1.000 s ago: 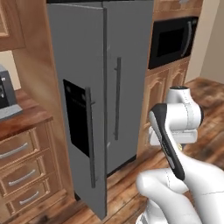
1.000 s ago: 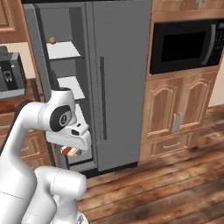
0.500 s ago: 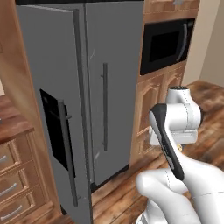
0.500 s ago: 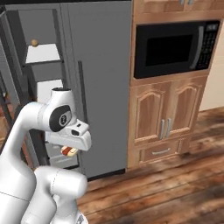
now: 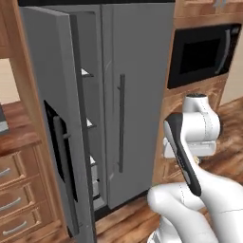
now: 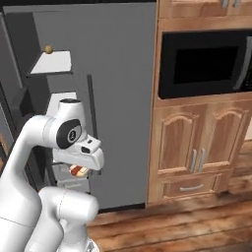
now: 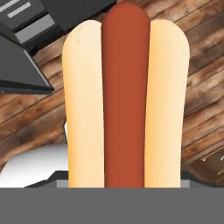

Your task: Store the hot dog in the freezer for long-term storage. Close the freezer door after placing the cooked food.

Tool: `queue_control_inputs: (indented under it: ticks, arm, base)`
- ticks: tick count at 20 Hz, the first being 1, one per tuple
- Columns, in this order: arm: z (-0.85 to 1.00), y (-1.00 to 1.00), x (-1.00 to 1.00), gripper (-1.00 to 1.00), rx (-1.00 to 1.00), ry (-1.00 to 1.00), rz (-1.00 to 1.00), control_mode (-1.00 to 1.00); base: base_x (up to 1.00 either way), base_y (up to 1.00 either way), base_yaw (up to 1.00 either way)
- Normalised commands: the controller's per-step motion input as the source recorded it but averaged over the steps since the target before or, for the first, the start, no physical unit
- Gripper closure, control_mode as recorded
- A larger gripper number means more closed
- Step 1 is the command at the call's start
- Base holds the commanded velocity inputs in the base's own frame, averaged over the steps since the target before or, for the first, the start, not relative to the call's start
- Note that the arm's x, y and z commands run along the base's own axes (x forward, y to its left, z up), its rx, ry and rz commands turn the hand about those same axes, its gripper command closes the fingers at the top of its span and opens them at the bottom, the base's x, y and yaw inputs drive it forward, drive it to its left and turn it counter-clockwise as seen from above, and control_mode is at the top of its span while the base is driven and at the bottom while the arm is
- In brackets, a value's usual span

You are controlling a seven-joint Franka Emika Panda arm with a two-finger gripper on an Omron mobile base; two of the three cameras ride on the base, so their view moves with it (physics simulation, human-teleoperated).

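We carry the hot dog (image 7: pixel 125 100) in our claw (image 6: pixel 78 171), clamped at its near end, so that in the hand view the bun runs upward from the bottom with the sausage along its middle. Beneath it lies the wooden floor (image 7: pixel 205 92). In the right base view the hot dog shows as a small tan and red spot under the arm's wrist, in front of the freezer (image 6: pixel 54 93), low down. The freezer door (image 5: pixel 57 123) stands open (its black dispenser panel (image 5: pixel 59 142) faces left). White shelves (image 6: pixel 51 63) show inside, a small round brown lump (image 6: pixel 48 49) on the upper one. The plain grey door (image 5: pixel 137 95) beside it is shut.
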Motion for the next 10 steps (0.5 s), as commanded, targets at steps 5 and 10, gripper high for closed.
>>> queue_control_inputs:
  ticks: [5, 10]
  arm:
    - [0.00, 0.00, 0.00, 1.00, 0.00, 0.00, 0.00, 1.00]
    - [0.00, 0.00, 0.00, 1.00, 0.00, 0.00, 0.00, 1.00]
  base:
    - [0.66, -0.33, 0.54]
    - [0.52, -0.26, 0.52]
